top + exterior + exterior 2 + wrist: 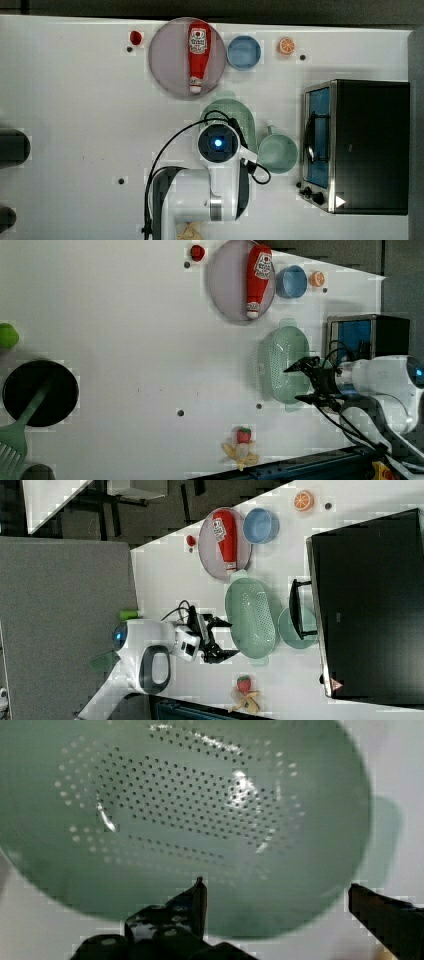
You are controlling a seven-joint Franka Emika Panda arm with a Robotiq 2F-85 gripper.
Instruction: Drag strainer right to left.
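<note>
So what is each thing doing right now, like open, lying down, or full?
gripper: open, holding nothing, over the strainer
strainer: upright on the table, nothing inside
ketchup bottle: lying flat on the plate
blue bowl: upright, nothing in it
green cup: upright beside the strainer
toaster oven: door shut

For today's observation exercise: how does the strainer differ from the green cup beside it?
The strainer is a larger oval; the cup is smaller and round. The strainer's inside is dotted with holes and has end tabs; the cup is solid-walled with a handle. Both are pale mint green and rest on the white table.
</note>
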